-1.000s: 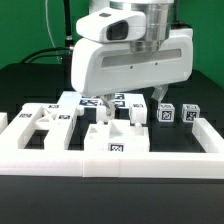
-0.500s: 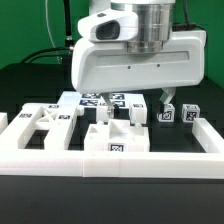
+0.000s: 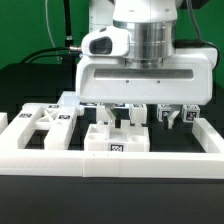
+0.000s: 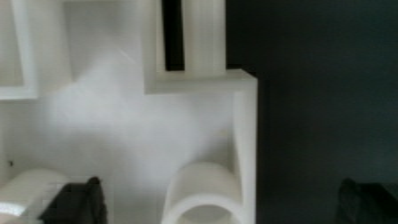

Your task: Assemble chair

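The chair lies in loose white tagged parts. A flat slab with cut-outs [image 3: 40, 122] sits at the exterior view's left. A blocky part [image 3: 114, 140] with a tag stands in the middle, and small tagged pieces [image 3: 186, 114] are at the right. My gripper [image 3: 138, 112] hangs low over the parts behind the blocky one, open and holding nothing. In the wrist view my gripper [image 4: 219, 200] has its dark fingertips [image 4: 75, 200] far apart. A rounded white part [image 4: 214, 195] lies between them, untouched, beside a wide white slab [image 4: 107, 120].
A long low white border rail [image 3: 60, 160] runs along the front and turns up the exterior view's right side [image 3: 208, 135]. Black table [image 4: 329, 100] shows beside the parts. Cables hang at the back left [image 3: 55, 40].
The gripper has moved toward the exterior view's right and come lower over the parts. Its jaws have stayed open. The parts have not moved.
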Robot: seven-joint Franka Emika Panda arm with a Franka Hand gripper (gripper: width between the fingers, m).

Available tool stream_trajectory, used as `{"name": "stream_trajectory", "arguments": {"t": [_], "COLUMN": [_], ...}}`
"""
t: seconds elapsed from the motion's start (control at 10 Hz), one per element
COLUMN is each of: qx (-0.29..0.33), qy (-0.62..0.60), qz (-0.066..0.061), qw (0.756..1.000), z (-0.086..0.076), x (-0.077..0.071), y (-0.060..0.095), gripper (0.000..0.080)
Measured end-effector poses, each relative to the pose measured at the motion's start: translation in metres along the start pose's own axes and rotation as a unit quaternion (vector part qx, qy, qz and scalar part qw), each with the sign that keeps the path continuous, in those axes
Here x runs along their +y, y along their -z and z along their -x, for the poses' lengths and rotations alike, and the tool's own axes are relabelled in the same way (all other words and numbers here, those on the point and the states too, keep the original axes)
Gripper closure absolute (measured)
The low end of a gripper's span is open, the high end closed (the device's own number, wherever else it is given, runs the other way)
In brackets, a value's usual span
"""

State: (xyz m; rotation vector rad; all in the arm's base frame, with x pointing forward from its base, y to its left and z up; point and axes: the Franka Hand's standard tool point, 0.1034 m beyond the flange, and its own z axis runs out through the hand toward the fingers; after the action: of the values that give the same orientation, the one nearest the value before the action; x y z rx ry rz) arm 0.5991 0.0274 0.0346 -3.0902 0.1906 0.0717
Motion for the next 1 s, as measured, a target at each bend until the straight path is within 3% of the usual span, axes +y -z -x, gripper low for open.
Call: {"name": "stream_trajectory", "arguments": {"t": [0.3,0.6,0.8,0.9,1.0], "qx": [0.016,0.019,0.019,0.019,0.019], "qy": [0.017,0.043,0.043,0.043,0.044], "qz": [-0.002,-0.001,-0.001,-0.001,-0.001], "qw": [1.000,0.999,0.999,0.999,0.999], "z": [0.006,0.008,0.008,0.008,0.008], "x": [-0.001,-0.005,-0.006,-0.006,-0.006], "y": [-0.020,-0.024,-0.024,-0.024,-0.024], "gripper": [0.0150,0.0150,0.0406,0.0406,0.0590]}}
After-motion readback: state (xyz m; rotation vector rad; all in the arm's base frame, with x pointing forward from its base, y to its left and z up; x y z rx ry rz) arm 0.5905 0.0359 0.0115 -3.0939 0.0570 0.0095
